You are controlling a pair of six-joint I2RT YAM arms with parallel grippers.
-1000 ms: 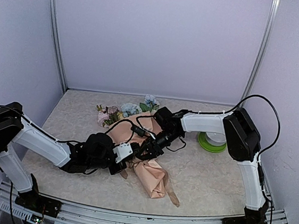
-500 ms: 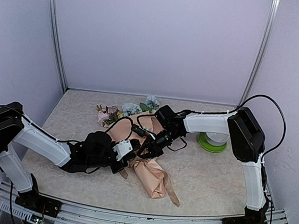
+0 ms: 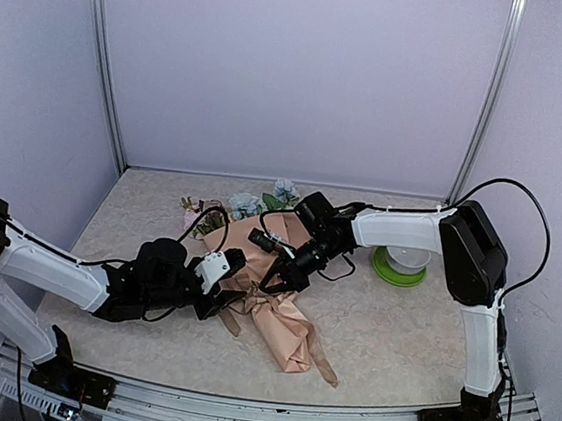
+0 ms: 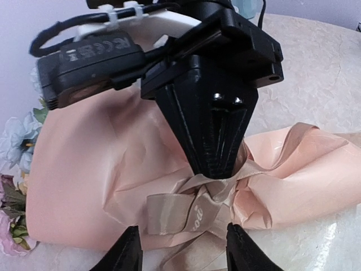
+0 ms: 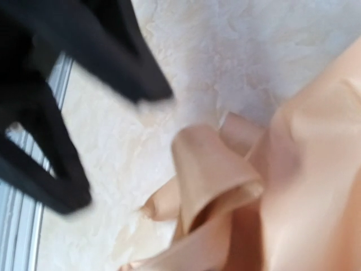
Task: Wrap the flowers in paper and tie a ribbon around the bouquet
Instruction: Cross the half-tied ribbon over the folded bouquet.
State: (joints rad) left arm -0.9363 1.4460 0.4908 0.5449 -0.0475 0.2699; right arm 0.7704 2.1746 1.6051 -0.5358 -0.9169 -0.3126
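Left gripper (image 4: 183,228): low in the left wrist view, two black fingers (image 4: 128,248) well apart, roughly half open, holding nothing. It's just short of the knot in the narrow beige fabric ribbon (image 4: 180,212), which sits centre-bottom of that frame, right past the gap. One loose tail of the ribbon runs down between the fingers, with no contact that I can see.

Right gripper (image 4: 217,169): comes down from the top of the same frame, jaws fully closed into one black wedge, tip pressed into the top of the knot. A ribbon loop curls round the right side of the tip. Can't tell if a strand is actually pinched. The right wrist view is too blurred to help, showing the left gripper's open fingers at upper left, a ribbon loop mid-frame and peach paper at right.

The ribbon is cinched round the narrow waist of the bouquet (image 3: 275,315). The crinkled peach-pink paper (image 4: 96,164) fans wide to the left of the knot and bunches into a tail at the right edge.

Small pale blue and pink flowers (image 4: 14,141) poke out past the wide rim at the far left edge of the left wrist view.

In the overhead view, the bouquet lies diagonally at mid-frame on the cream marbled tabletop (image 3: 399,334), blooms toward the upper left, tail toward the lower right. Both grippers meet at its middle.

Further back, on the right, is a flat green round dish (image 3: 380,269) with a white object on it, well clear of the bouquet.
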